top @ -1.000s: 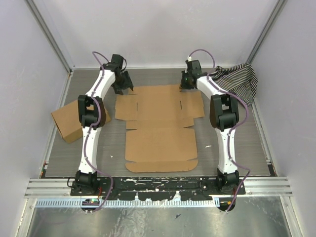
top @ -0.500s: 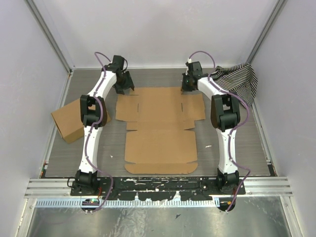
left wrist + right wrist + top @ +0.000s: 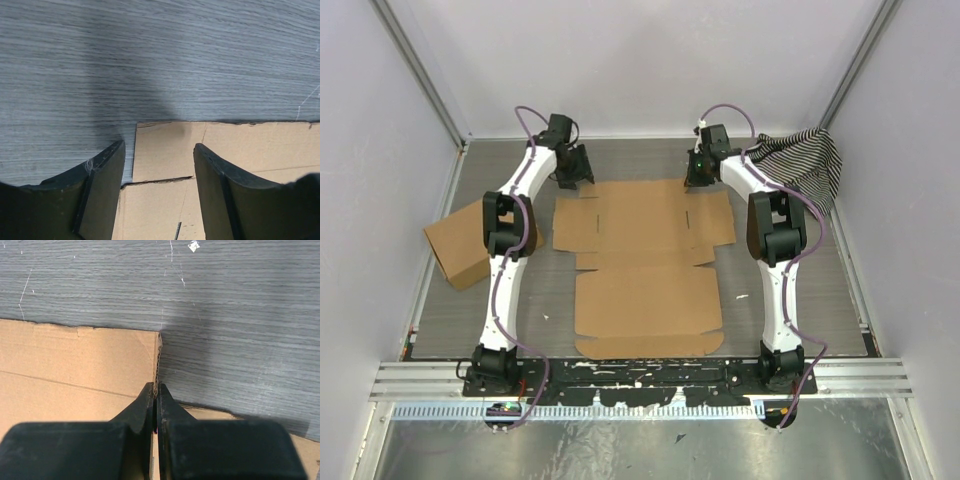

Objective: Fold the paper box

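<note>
Two grippers at the far edge of a flat box: one biting, one not.

Box point(image 3: 645, 290) lies unfolded and flat on the table point(image 3: 545, 300), midway between the arms. Its long axis runs from the near edge by the bases out to the far panel with its side flaps. Both arms are stretched well forward, wrists tipped down at that far panel's two corners, about equally near to it. Right gripper point(image 3: 156, 392) is clamped on the box, its fingers meeting on the corrugated right edge of the far panel. Left gripper point(image 3: 159, 167) is spread and holds nothing, straddling the far left corner from above; contact with the card cannot be told. Judgement: raising the far panel toward the near side calls for the left jaws to close first.
</note>
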Controlling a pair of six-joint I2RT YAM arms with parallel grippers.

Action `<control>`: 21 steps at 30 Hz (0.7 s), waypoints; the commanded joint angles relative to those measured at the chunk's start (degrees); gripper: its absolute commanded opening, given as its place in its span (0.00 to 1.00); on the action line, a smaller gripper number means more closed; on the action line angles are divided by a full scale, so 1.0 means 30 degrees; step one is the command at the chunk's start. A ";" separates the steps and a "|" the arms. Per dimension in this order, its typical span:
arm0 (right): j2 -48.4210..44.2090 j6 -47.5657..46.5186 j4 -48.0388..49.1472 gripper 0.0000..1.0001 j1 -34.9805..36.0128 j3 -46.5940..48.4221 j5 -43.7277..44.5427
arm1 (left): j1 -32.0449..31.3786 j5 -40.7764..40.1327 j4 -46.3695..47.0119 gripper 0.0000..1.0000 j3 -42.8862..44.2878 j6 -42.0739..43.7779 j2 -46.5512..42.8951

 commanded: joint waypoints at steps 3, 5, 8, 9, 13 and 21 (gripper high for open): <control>-0.0963 -0.0089 -0.0310 0.01 0.0201 0.1218 -0.0629 | -0.0052 0.0718 -0.0089 0.63 -0.1040 0.0315 0.0217; -0.0954 -0.0065 -0.0310 0.01 0.0237 0.1291 -0.0599 | -0.0114 0.0747 -0.0185 0.62 -0.1134 0.0344 0.0209; -0.0872 -0.0026 -0.0382 0.01 0.0287 0.1406 -0.0582 | -0.0219 0.0979 -0.0253 0.59 -0.1078 0.0345 0.0129; -0.0855 -0.0025 -0.0381 0.01 0.0291 0.1441 -0.0558 | -0.0274 0.1029 -0.0254 0.57 -0.0980 0.0330 0.0072; -0.0873 0.0151 -0.0453 0.01 0.0332 0.1477 -0.0345 | -0.0408 0.1069 -0.1332 0.52 -0.0714 0.0192 -0.0419; -0.0762 0.0815 -0.0569 0.02 0.0347 0.1460 0.0289 | -0.0684 0.1712 -0.1751 0.51 -0.0850 -0.0462 -0.1695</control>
